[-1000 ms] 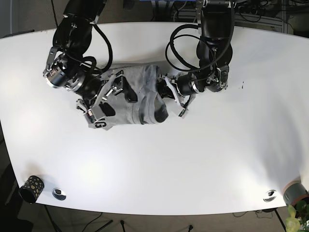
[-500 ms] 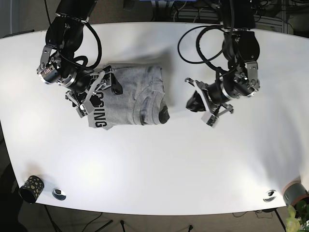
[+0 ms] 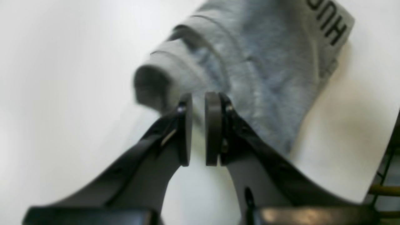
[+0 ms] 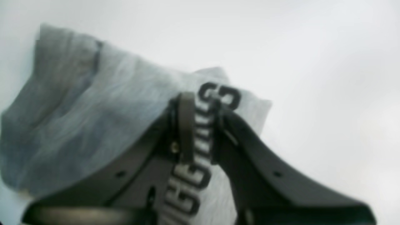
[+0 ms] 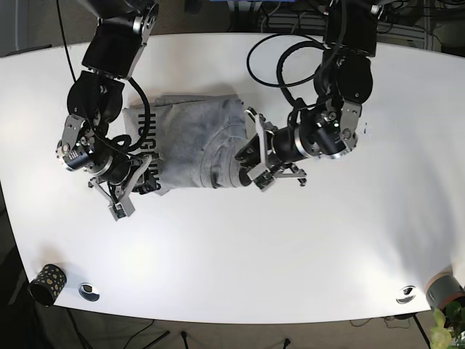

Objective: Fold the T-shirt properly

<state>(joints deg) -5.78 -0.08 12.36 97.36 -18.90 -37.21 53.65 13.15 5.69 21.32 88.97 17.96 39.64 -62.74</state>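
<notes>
The grey T-shirt [image 5: 192,142] lies folded into a rectangle on the white table [image 5: 290,254], with black lettering along its left edge. My left gripper [image 5: 251,163] is at the shirt's right edge, by the rolled fold. In the left wrist view [image 3: 198,128] its jaws stand a thin gap apart with nothing between them, and the shirt [image 3: 265,62] lies just beyond. My right gripper [image 5: 138,185] is at the shirt's lower left corner. In the right wrist view [image 4: 201,125] its jaws are nearly together over the lettering on the shirt [image 4: 93,109].
A patterned cup [image 5: 47,282] and a metal disc [image 5: 89,291] sit at the front left corner. Another disc [image 5: 405,294] and a grey pot [image 5: 443,291] sit at the front right. Cables hang behind the table's far edge.
The left arm pulled away from the shirt, then came back above it. The left gripper returned to the right edge, and the right gripper dropped to the lower left corner. The lettering now runs along the left edge.
</notes>
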